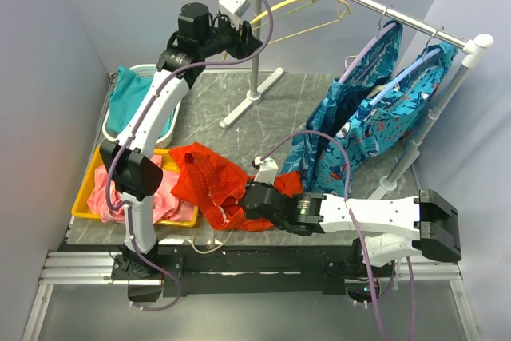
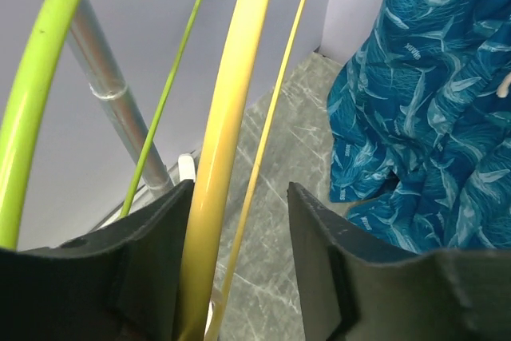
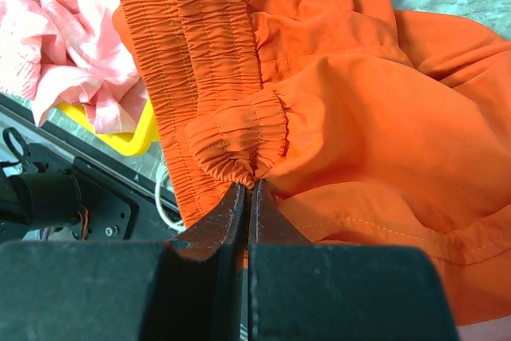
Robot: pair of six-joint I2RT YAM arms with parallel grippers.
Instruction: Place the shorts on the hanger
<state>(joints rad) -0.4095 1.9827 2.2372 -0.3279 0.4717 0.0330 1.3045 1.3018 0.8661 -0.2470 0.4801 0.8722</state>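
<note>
The red-orange shorts (image 1: 209, 180) lie bunched on the table in front of the arms. My right gripper (image 1: 254, 197) is shut on their gathered elastic waistband; the right wrist view shows the fingers (image 3: 247, 191) pinching a fold of the shorts (image 3: 351, 109). The yellow hanger (image 1: 313, 1) hangs on the rack at the back. My left gripper (image 1: 249, 37) is raised to it. In the left wrist view the gripper (image 2: 241, 191) is open, with the hanger's thick yellow bar (image 2: 231, 109) between the jaws, against the left finger.
A lime-green hanger (image 2: 40, 93) hangs just left of the yellow one on the metal rack (image 1: 375, 7). Teal patterned garments (image 1: 375, 109) hang at the right. A yellow tray (image 1: 84, 212) holds pink cloth (image 1: 108, 189). A white basket (image 1: 164, 129) stands behind it.
</note>
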